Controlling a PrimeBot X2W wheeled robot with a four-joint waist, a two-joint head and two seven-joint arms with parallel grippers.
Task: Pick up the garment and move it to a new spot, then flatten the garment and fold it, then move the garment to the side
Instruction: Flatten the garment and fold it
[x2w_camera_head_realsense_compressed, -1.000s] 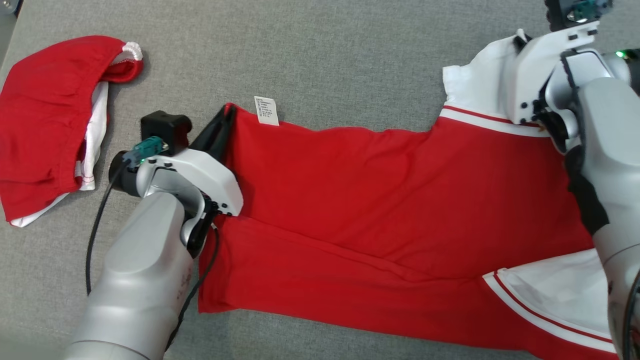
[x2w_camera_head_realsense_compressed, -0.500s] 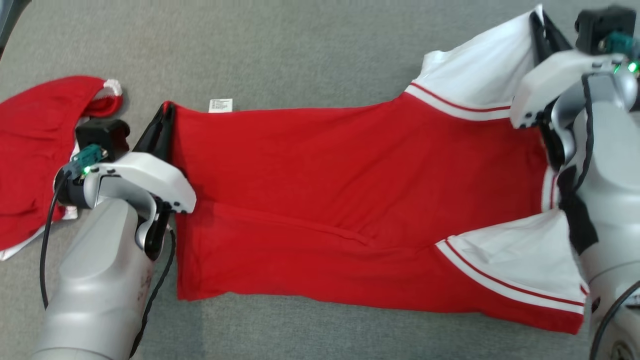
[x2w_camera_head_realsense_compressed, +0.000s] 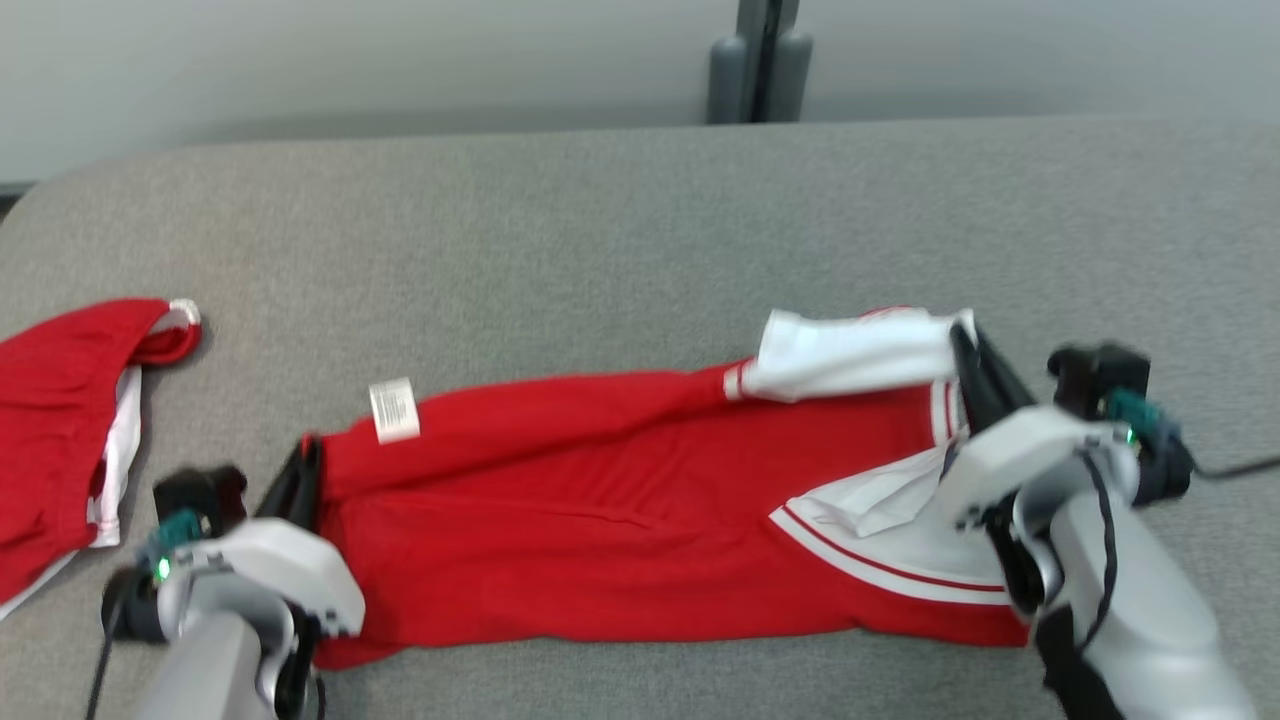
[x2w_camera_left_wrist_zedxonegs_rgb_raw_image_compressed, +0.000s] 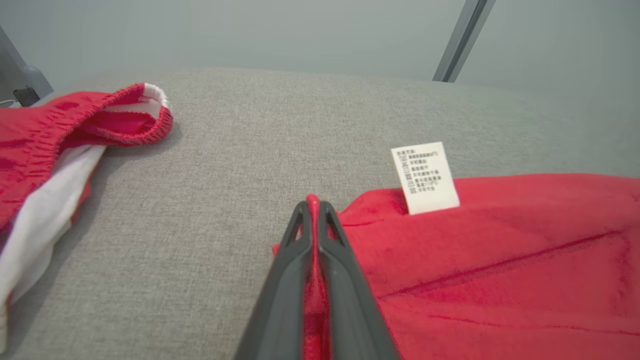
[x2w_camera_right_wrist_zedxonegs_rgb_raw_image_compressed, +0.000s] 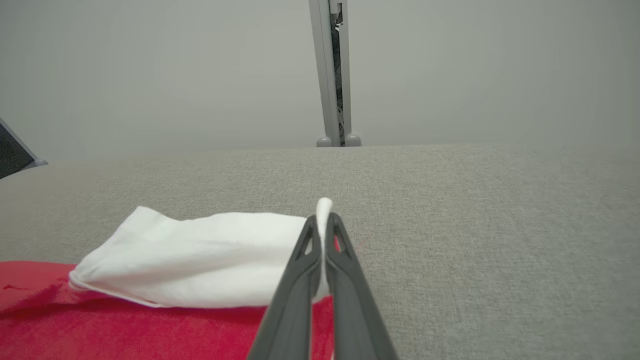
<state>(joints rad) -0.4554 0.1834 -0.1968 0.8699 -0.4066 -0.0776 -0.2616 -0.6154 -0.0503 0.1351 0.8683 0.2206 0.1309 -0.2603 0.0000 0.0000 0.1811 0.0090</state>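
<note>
Position: the garment, a red shirt with white sleeves, lies on the grey cloth-covered bench, in the near half, from left of centre across to the right.

Axis: the long axis runs left to right. The hem end points left and the sleeve end points right. The body looks narrow, with a long crease running along it. A white care label sticks out at the far-left corner.

Left arm: the left gripper is clamped on the far-left hem corner. In the left wrist view red cloth is pinched between the two dark fingers, and a sliver of it shows past the tips. The fingers are low over the bench and point toward the far side, leaning slightly right. The forearm rises from the near-left corner.

Right arm: the right gripper is clamped on white cloth at the far-right end. In the right wrist view a white fold stands up between the fingers. The far sleeve trails left from that grip, bunched over the red body. The fingers point far and slightly left. The forearm enters from the near-right corner.

The near sleeve, white with red stripes, lies flat beside the right wrist.

Surroundings: a second red-and-white garment is crumpled at the left edge of the bench, apart from the shirt. A grey post stands behind the far edge. The head view is slightly blurred.
</note>
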